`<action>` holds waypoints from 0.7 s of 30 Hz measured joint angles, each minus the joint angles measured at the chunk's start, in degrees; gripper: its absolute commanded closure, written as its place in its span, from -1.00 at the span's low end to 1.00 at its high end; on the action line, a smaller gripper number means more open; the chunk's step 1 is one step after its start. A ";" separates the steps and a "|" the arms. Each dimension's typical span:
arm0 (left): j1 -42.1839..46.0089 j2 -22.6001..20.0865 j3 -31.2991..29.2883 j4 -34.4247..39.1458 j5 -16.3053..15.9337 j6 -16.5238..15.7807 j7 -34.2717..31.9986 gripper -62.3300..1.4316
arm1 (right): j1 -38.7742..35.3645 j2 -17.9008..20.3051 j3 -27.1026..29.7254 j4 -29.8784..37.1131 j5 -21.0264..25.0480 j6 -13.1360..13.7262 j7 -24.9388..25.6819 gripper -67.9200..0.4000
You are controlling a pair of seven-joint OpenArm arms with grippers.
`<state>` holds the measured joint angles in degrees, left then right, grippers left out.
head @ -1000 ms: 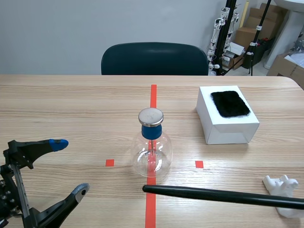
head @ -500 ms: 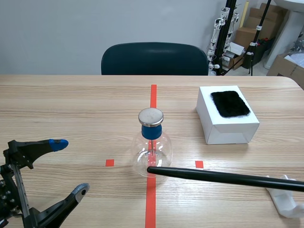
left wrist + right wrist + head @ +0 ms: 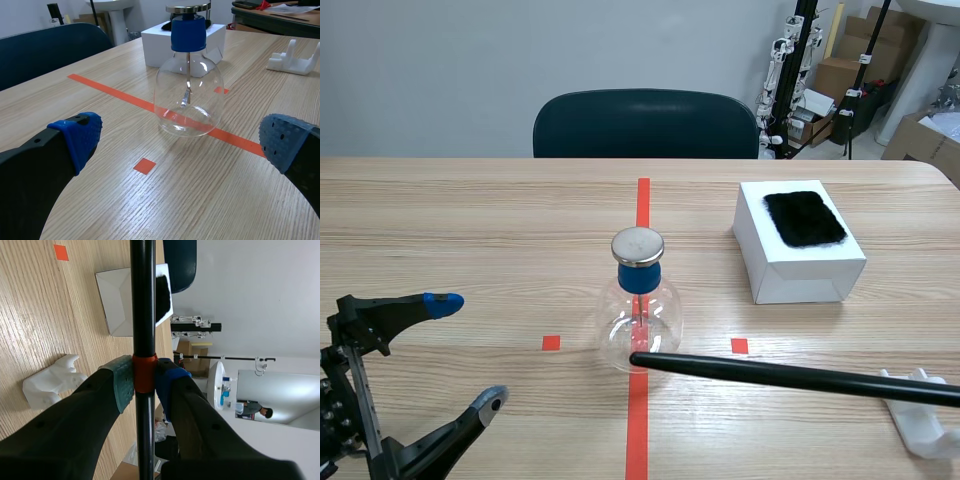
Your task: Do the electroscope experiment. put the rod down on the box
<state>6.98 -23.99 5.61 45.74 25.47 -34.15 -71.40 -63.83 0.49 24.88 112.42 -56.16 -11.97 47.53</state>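
So my right gripper (image 3: pixel 145 381) is clenched on the black rod (image 3: pixel 790 375), pads squeezing it on either side right at its orange band. The rod comes in from the right edge and lies almost level, well above the table (image 3: pixel 440 220). Its free tip sits just on the near side of the glass flask (image 3: pixel 640 305), about over the red tape line; can't tell if it touches the glass.

The flask, with its blue stopper and metal disc on top, stands mid-table. The white box (image 3: pixel 798 255) with the black fuzzy patch (image 3: pixel 804 218) on its lid is further back on the right, well apart from the rod, so the rod isn't on it yet.

A white plastic stand (image 3: pixel 920 420) sits near right, under the rod. My left gripper (image 3: pixel 468 350) is near left, released wide, holding nothing.
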 measured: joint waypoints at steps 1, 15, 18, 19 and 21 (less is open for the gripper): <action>0.00 0.00 0.00 0.00 0.00 0.00 0.00 -1.00 | 0.00 0.00 0.00 0.00 0.00 0.00 0.00 0.98; 0.00 0.00 0.00 0.00 0.00 0.00 0.00 -1.00 | 0.00 0.00 0.09 0.00 0.00 1.90 -0.79 0.98; 0.00 0.00 0.00 0.00 0.00 0.00 0.00 -1.00 | 0.00 0.26 0.13 0.00 -0.02 1.95 1.07 0.98; 0.00 0.00 0.00 0.00 0.00 0.00 0.00 -1.00 | -0.02 0.81 0.13 0.00 0.00 2.23 1.27 0.98; 0.00 0.00 0.00 0.00 -0.02 0.00 0.00 -1.00 | 0.00 3.19 0.13 0.00 -0.02 4.17 1.29 0.98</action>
<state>6.98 -23.99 5.61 45.74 25.45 -34.15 -71.40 -63.83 3.68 25.02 112.42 -56.18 -7.79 48.82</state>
